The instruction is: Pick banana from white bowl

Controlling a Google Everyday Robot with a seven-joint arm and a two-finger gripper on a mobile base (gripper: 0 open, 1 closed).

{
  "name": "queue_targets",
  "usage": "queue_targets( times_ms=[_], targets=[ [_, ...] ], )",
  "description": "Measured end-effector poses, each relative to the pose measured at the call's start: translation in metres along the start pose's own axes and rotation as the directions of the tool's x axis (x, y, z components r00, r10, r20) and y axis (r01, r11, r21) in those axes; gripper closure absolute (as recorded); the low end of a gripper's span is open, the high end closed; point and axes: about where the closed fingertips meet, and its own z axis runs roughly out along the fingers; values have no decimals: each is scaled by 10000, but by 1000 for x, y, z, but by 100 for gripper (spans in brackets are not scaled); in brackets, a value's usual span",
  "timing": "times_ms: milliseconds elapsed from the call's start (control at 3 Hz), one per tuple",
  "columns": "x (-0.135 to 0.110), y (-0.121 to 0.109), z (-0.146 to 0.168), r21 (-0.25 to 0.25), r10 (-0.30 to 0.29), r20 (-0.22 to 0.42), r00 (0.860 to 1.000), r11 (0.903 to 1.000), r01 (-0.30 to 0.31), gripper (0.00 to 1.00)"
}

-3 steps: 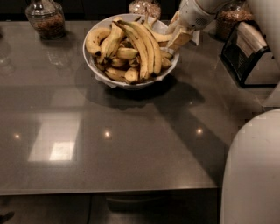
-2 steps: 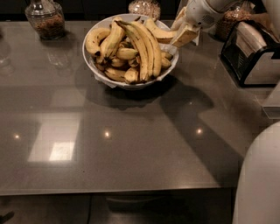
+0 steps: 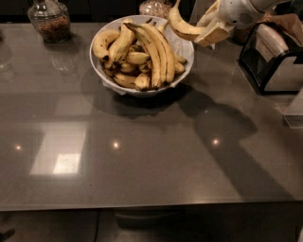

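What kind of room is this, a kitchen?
Probably a kitchen or break-room counter: a white bowl of bananas, a filled glass jar. The gripper holds one banana above the bowl's right rim.

Kitchen, countertop [image 3: 142,156], jar [image 3: 49,22], appliance [image 3: 277,64], hand [image 3: 209,33] holding banana [image 3: 182,29] above bowl [image 3: 187,53]

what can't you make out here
All in the camera view:
banana: top end cut off by the top edge; other end hidden in the gripper, shut on it at top right beside the bowl
bowl floor: hidden by the banana pile
arm: cut off by the top edge
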Motion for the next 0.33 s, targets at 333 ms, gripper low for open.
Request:
queue_targets(
  times_ms=[333],
  targets=[
    [-7,22,-12,-354,190,389,9991,9992,-177,100]
  ],
)
